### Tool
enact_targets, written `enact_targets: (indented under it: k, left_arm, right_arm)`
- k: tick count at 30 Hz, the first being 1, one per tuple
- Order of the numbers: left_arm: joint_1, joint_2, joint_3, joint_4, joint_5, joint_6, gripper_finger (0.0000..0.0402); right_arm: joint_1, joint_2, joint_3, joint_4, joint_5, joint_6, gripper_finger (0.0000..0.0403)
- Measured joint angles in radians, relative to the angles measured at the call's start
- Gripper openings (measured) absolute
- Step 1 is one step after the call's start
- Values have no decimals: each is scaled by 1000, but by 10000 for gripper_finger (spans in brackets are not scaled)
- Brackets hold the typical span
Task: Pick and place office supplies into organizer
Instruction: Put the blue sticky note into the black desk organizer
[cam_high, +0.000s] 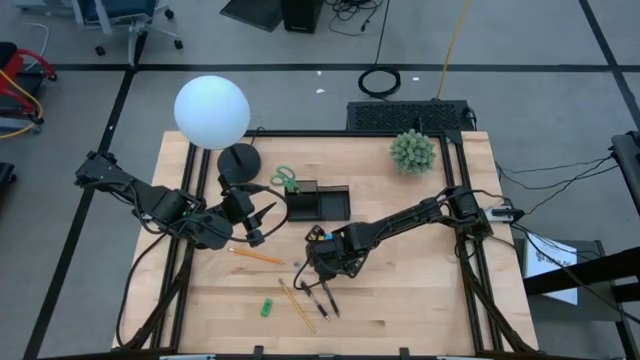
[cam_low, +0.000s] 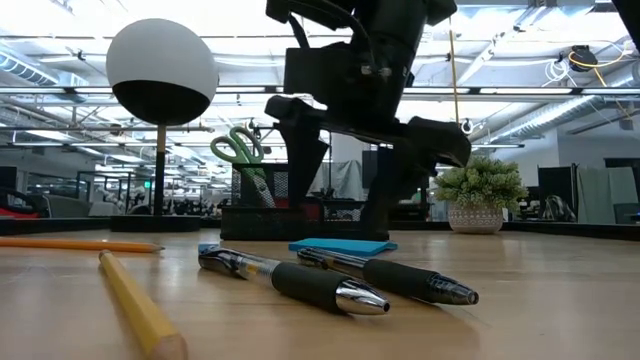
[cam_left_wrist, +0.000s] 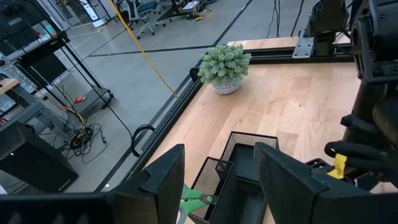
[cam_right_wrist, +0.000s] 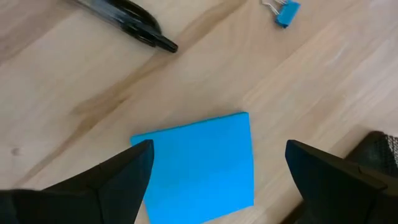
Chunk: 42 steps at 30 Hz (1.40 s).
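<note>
The blue sticky pad (cam_right_wrist: 199, 165) lies flat on the table. My right gripper (cam_right_wrist: 217, 149) is open just above it, one finger on either side, pointing down (cam_high: 325, 262). The black organizer (cam_high: 320, 200) holds the green-handled scissors (cam_high: 285, 180) standing handles-up. My left gripper (cam_high: 258, 232) is open and hovers left of the organizer, with nothing between its fingers (cam_left_wrist: 217, 180). Two dark pens (cam_high: 320, 298), a yellow pencil (cam_high: 297, 305), an orange pencil (cam_high: 255, 257) and a small green piece (cam_high: 267, 307) lie on the table nearer the front edge.
A lamp with a white globe (cam_high: 212, 110) and a black round base (cam_high: 238, 160) stands at the far left. A green spiky plant (cam_high: 413, 150) sits at the far right. A small blue binder clip (cam_right_wrist: 286, 12) lies near the pad. Bare wood shows right of the right gripper.
</note>
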Motion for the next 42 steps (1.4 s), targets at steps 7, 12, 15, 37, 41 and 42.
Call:
enact_targets:
  k: [7, 12, 15, 37, 41, 42]
  left_arm:
    - [0, 0, 0, 0, 0, 0, 195]
    - [0, 0, 0, 0, 0, 0, 195]
    - [0, 0, 0, 0, 0, 0, 195]
    - [0, 0, 0, 0, 0, 0, 195]
    - [0, 0, 0, 0, 0, 0, 195]
    - [0, 0, 0, 0, 0, 0, 195]
  right_arm:
    - [-1, 0, 0, 2, 0, -11, 354]
    - [-1, 0, 0, 3, -1, -18, 354]
    - [-1, 0, 0, 4, 0, 42, 354]
    - [-2, -1, 1, -26, 49, 215, 355]
    - [-12, -1, 1, -11, 4, 414, 355]
    - [-19, -1, 1, -7, -14, 467, 355]
